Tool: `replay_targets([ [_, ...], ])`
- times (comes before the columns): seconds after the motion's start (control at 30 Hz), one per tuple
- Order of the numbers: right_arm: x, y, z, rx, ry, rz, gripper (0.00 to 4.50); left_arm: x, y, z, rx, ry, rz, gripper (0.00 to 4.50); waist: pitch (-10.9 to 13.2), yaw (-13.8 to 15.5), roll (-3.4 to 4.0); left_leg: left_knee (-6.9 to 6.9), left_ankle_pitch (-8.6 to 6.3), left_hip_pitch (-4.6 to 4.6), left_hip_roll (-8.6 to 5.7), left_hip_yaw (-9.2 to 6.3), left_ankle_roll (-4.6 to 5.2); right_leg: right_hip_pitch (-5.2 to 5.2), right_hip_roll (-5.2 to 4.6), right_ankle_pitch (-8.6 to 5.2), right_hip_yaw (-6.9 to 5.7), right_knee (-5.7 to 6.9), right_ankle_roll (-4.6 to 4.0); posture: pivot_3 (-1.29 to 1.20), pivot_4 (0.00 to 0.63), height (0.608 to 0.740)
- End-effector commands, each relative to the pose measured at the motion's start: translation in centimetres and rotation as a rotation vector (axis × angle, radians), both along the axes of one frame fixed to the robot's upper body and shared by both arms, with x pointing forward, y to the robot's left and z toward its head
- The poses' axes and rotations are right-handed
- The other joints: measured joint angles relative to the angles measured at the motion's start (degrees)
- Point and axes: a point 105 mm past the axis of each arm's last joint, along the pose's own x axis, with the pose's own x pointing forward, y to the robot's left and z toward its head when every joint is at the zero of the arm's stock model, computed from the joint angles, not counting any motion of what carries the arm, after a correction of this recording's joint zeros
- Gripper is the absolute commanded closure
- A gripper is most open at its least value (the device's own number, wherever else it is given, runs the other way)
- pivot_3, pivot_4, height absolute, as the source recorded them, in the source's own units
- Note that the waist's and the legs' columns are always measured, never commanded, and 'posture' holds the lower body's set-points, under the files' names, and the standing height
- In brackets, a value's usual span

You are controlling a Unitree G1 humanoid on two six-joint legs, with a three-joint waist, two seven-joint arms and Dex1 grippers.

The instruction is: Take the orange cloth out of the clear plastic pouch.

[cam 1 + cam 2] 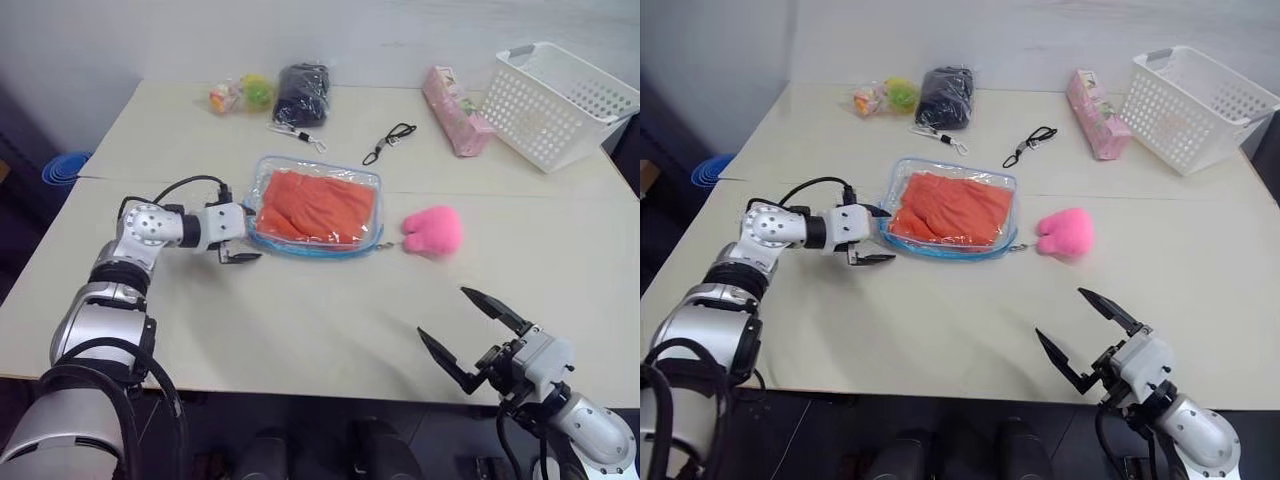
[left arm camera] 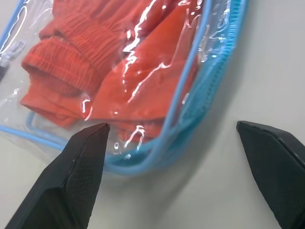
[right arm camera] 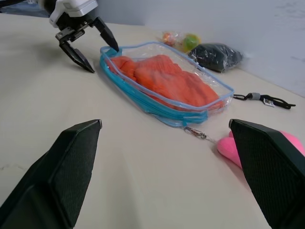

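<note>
Orange cloth (image 1: 316,205) is lying inside our clear plastic pouch (image 1: 262,236) while we are holding both jaws wide open, empty.

The left arm reaches across the tabletop (image 1: 300,330) from its left side, forearm nearly level. The left hand (image 1: 236,240) sits low over the surface toward the middle, its two black fingers spread wide with a corner of the pouch between them. The right hand (image 1: 470,335) hovers at the near edge toward the right corner, fingers (image 1: 495,305) also spread wide and empty, tilted slightly upward.
</note>
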Motion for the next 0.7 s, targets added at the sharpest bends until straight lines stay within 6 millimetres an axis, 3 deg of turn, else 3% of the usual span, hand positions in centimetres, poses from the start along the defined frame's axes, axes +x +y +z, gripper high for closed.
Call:
replay_targets([
  [0.03, -0.5, 0.4, 1.1, -0.013, -0.042, 0.005, 0.00, 0.7, -0.4, 0.8, -0.007, -0.064, 0.024, 0.59, 0.0, 0.0, 0.00, -0.01, 0.00, 0.00, 0.00, 0.00, 0.00, -0.02, 0.00, 0.00, 0.00, 0.01, 0.00, 0.00, 0.150, 0.740],
  [0.27, -1.0, -0.4, 1.0, -0.037, -0.038, -0.031, 0.00, 0.4, -0.2, -0.1, -0.002, -0.034, 0.022, 2.66, 0.0, -0.3, 0.00, -0.01, 0.04, -0.12, 0.00, 0.10, -0.07, -0.26, 0.02, 0.00, 0.04, 0.14, 0.00, 0.00, 0.150, 0.740],
  [0.33, -1.3, -0.8, 1.3, -0.012, -0.045, -0.062, 0.00, -0.2, -1.5, -0.1, -0.086, -0.010, -0.042, 3.23, 0.0, -0.3, 0.00, 0.00, 0.04, -0.12, 0.00, 0.11, -0.06, -0.25, 0.02, 0.00, 0.05, 0.14, 0.00, 0.00, 0.150, 0.740],
  [0.47, -2.9, -1.0, 0.5, -0.026, -0.002, -0.085, 0.00, -2.6, -3.8, -2.2, -0.105, 0.085, -0.234, 4.41, 0.0, 0.1, 0.04, -0.03, 0.05, -0.12, 0.01, 0.07, -0.07, -0.26, 0.02, 0.00, 0.01, 0.16, 0.00, 0.00, 0.150, 0.740],
  [0.7, -4.7, -2.4, -0.1, -0.053, 0.029, -0.176, 0.00, -7.4, -10.4, -6.1, -0.184, 0.121, -0.533, 4.48, -0.1, 1.1, 0.11, 0.05, 0.00, -0.03, -0.02, 0.14, 0.02, -0.11, -0.03, 0.00, 0.11, 0.09, 0.00, 0.00, 0.150, 0.740],
])
